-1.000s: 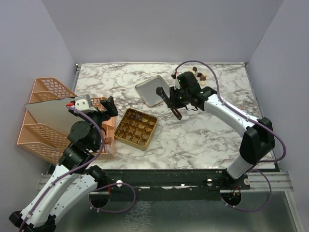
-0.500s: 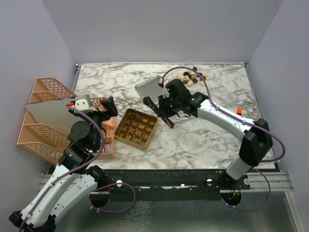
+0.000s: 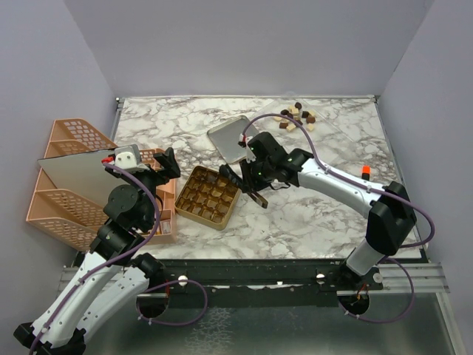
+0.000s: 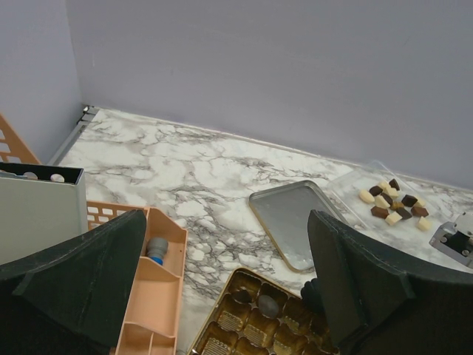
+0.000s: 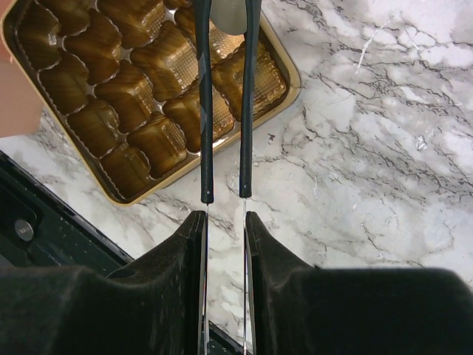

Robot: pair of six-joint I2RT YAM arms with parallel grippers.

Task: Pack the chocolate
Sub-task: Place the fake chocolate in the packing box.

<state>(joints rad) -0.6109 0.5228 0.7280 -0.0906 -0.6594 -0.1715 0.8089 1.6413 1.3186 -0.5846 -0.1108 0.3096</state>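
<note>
Pinches a pair of black-tipped tongs in the right gripper (image 5: 226,21), jaws narrow, over the cells at the tray's (image 3: 198,219) right edge. Holds the left gripper (image 4: 225,288) spread wide with nothing in it, above the peach organizer (image 4: 144,303) left of the tray. Shows the rest of the chocolate (image 3: 295,117) heaped on a clear sheet (image 4: 355,181) at the table's (image 3: 325,214) far right, well apart from the tray.
</note>
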